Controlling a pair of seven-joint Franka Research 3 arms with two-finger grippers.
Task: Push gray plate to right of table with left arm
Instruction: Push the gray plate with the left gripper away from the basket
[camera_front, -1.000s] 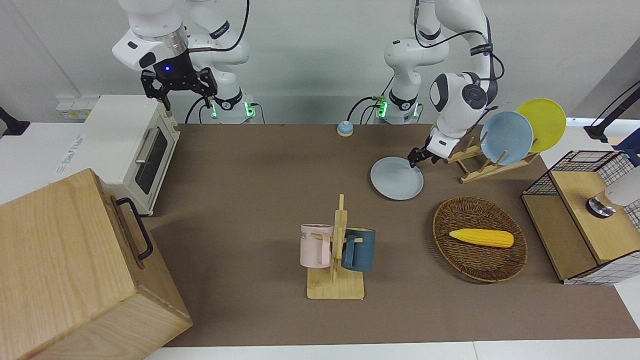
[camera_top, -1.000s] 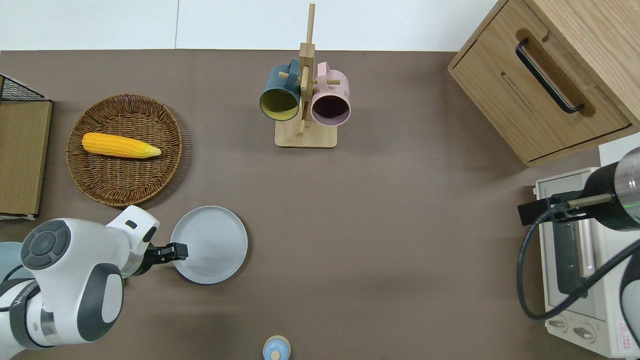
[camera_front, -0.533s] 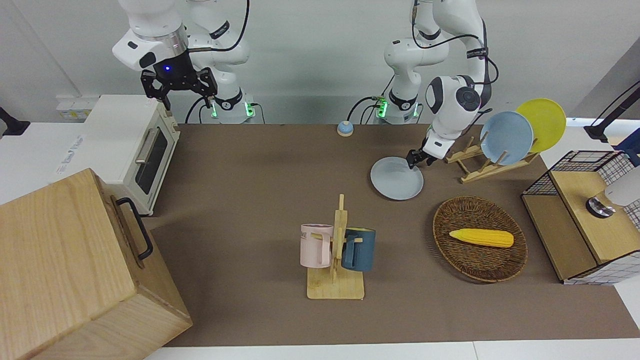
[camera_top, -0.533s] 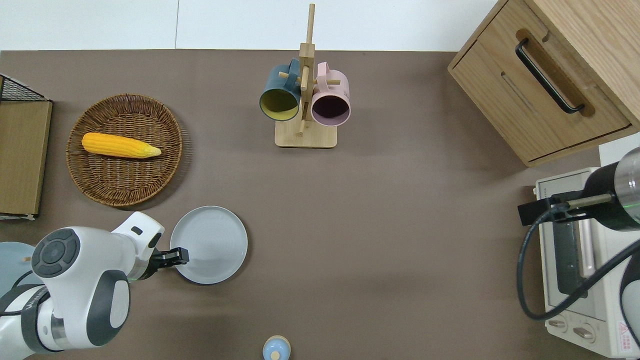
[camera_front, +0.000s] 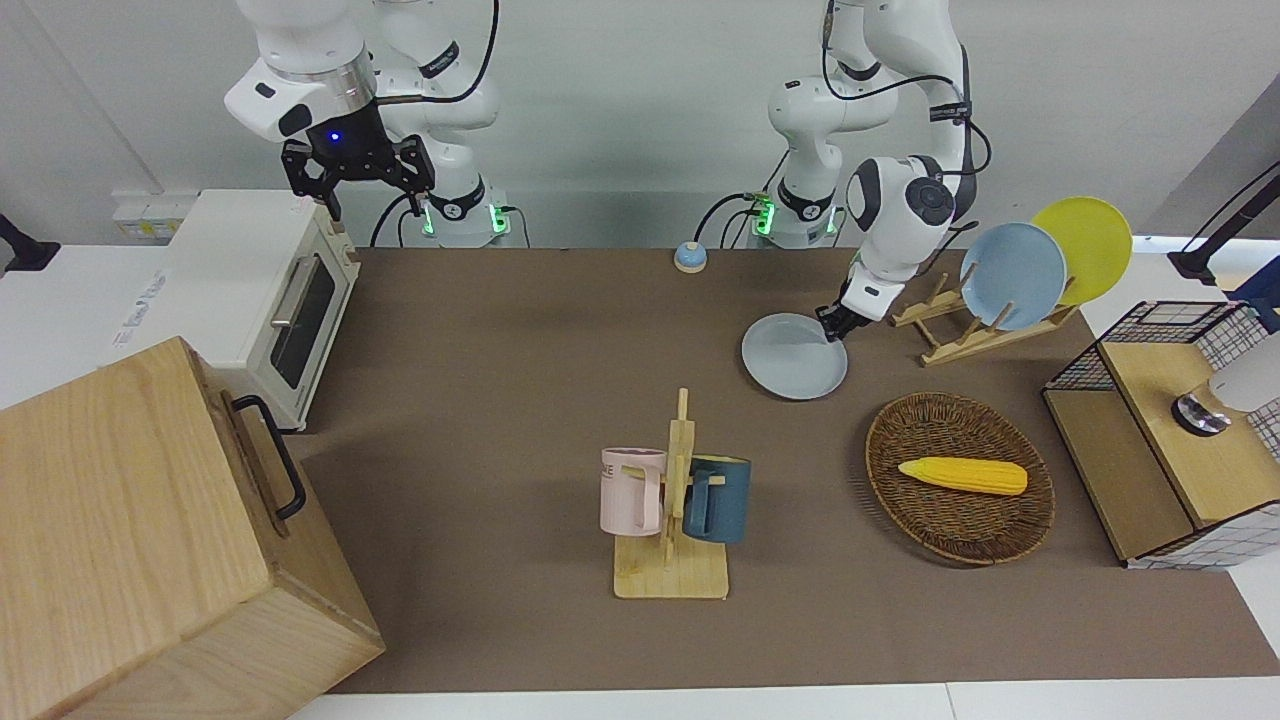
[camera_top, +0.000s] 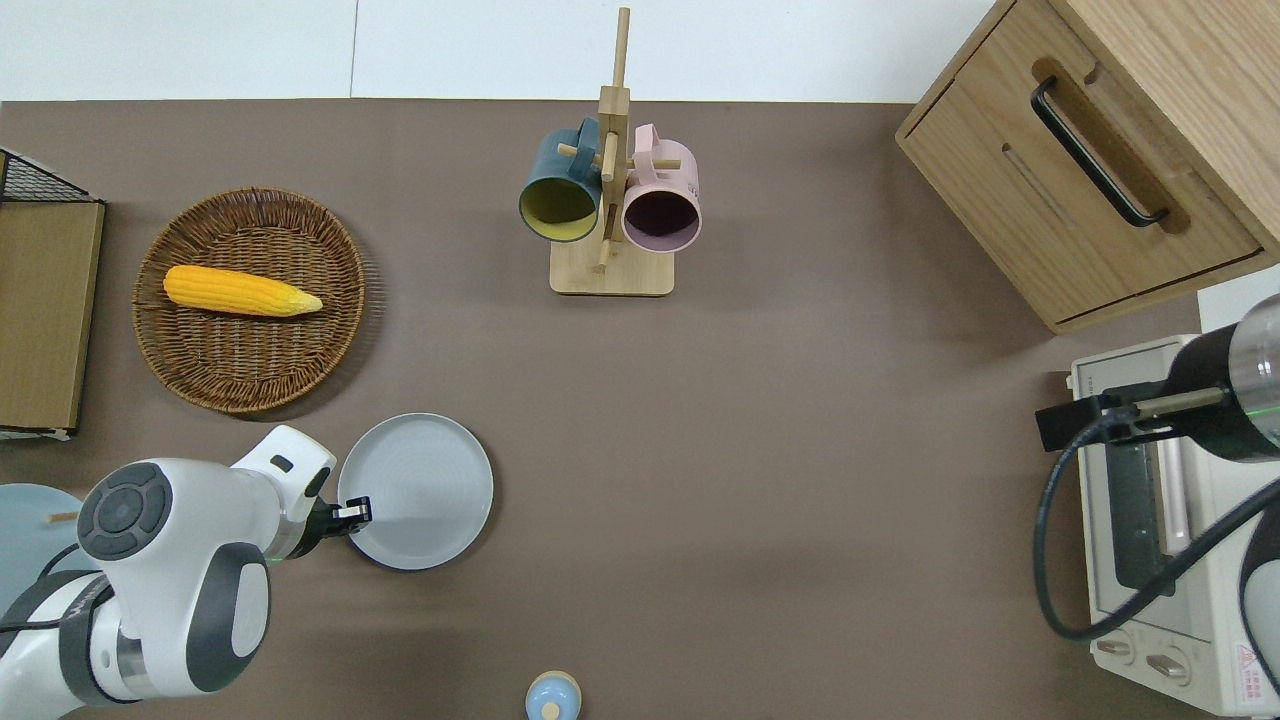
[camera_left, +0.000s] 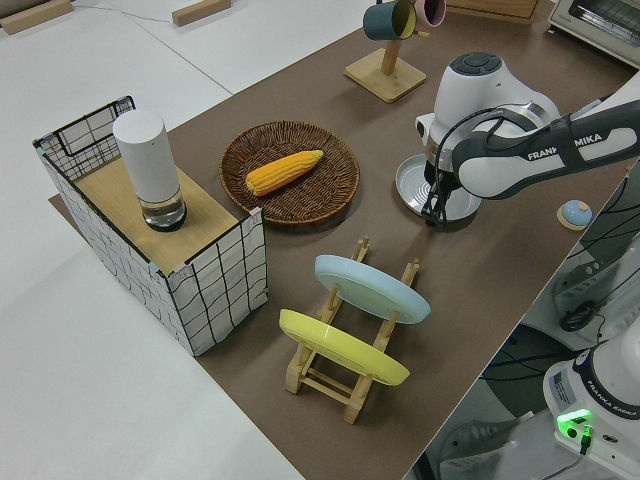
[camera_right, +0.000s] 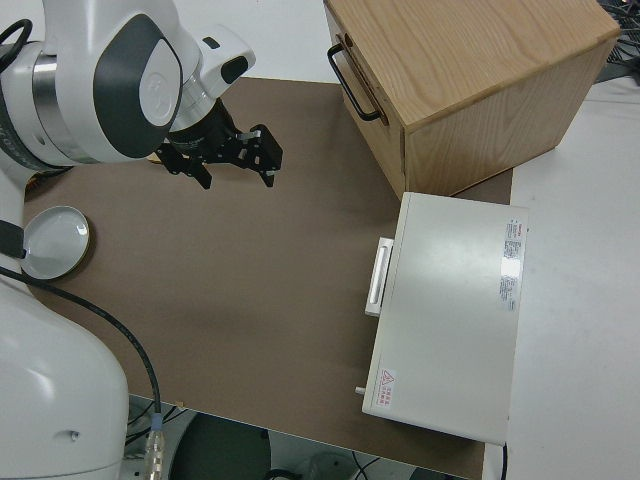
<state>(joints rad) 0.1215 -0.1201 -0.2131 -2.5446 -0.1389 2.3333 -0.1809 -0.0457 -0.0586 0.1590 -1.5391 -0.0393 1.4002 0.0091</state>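
Note:
The gray plate lies flat on the table, nearer to the robots than the wicker basket. It also shows in the overhead view and the left side view. My left gripper is closing on the plate, low at the plate's rim on the side toward the left arm's end of the table, as the overhead view shows. My right gripper is open and parked.
A wicker basket holds a corn cob. A dish rack holds a sky-blue plate and a yellow plate. A mug rack stands mid-table. A wooden cabinet, a toaster oven and a small blue knob also stand here.
The left arm has shifted a little and its gripper tip has come down to the plate's rim and nearly closed. The plate has hardly moved. The right arm has not moved.

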